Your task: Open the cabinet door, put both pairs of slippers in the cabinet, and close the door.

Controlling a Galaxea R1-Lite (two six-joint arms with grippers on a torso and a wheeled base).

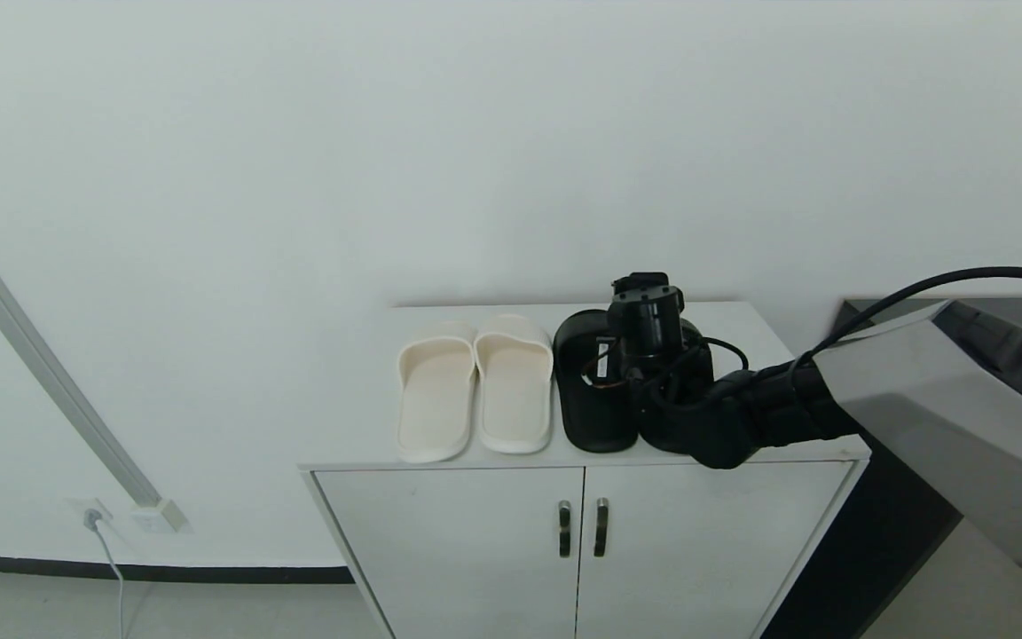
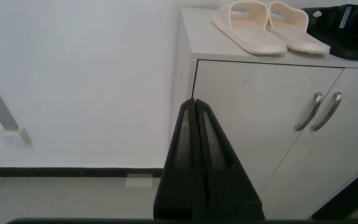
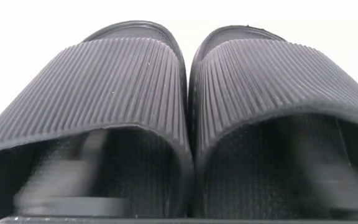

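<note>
Plain white wall (image 1: 298, 177) behind; a white two-door cabinet (image 1: 449, 541) stands against it, both doors closed, its paired metal handles (image 1: 582, 528) at the centre seam.

Pair of black ribbed rubber slippers (image 1: 591, 390) lies on the cabinet top, directly under the right gripper (image 1: 653, 373). In the right wrist view the straps sit immediately ahead of that gripper, openings facing it. Its jaws are spread.

Hazards noted:
- Doors are unopened. If the black pair is lifted now, no compartment is ready to receive it.
- Two loose slippers taken in one grasp may separate, and one may drop off the front edge.
- The pair of cream moulded slippers (image 1: 475, 386) touches the black pair on the side away from the right arm, so a sideways drag would displace it.

Left gripper (image 2: 197, 143) has its jaws pressed together and empty. It sits low off the cabinet's outer corner, the handles well beyond it.
</note>
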